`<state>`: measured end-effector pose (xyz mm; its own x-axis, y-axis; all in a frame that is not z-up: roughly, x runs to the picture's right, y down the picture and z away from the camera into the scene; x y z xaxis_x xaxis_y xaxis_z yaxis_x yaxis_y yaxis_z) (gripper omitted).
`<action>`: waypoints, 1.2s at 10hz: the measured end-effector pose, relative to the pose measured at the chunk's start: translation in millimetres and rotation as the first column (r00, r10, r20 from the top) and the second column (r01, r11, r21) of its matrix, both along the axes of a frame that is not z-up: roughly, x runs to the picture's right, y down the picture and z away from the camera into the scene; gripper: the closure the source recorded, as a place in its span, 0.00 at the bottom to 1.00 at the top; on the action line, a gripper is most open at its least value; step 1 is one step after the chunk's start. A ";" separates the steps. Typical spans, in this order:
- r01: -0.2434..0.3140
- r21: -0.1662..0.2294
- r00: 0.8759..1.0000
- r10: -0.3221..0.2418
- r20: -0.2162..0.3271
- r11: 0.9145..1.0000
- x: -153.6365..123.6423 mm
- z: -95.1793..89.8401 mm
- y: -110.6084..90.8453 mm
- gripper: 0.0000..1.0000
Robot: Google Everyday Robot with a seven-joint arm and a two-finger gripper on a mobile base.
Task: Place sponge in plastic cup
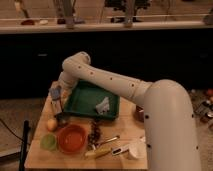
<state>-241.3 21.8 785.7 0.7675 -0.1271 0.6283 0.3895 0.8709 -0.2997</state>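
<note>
My gripper [57,101] hangs at the left edge of the table, just left of the green tray [85,111]. It is shut on a small blue-grey sponge [55,93], held above the table top. The plastic cup [48,142] is light green and stands upright at the front left corner, in front of and below the gripper, apart from it. My white arm reaches in from the right, over the tray.
A crumpled blue-grey object [103,105] lies in the tray. An orange bowl [72,138] sits beside the cup, with a yellow fruit [51,124] and a small dark bowl [63,119] behind. Dark grapes [94,133], a yellow item [99,151] and a white cup [134,149] lie to the right.
</note>
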 end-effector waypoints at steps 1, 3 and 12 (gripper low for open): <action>0.029 -0.001 0.999 -0.029 0.020 1.000 -3.0 -6.8 8.3 0.98; 0.102 -0.003 0.993 -0.101 0.063 0.995 -10.7 -23.1 28.4 0.98; 0.434 -0.024 0.878 -0.416 0.238 0.901 -36.1 -71.4 123.7 0.98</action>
<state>-277.4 145.5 714.3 0.4903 -0.3559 0.7956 0.7809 0.5848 -0.2197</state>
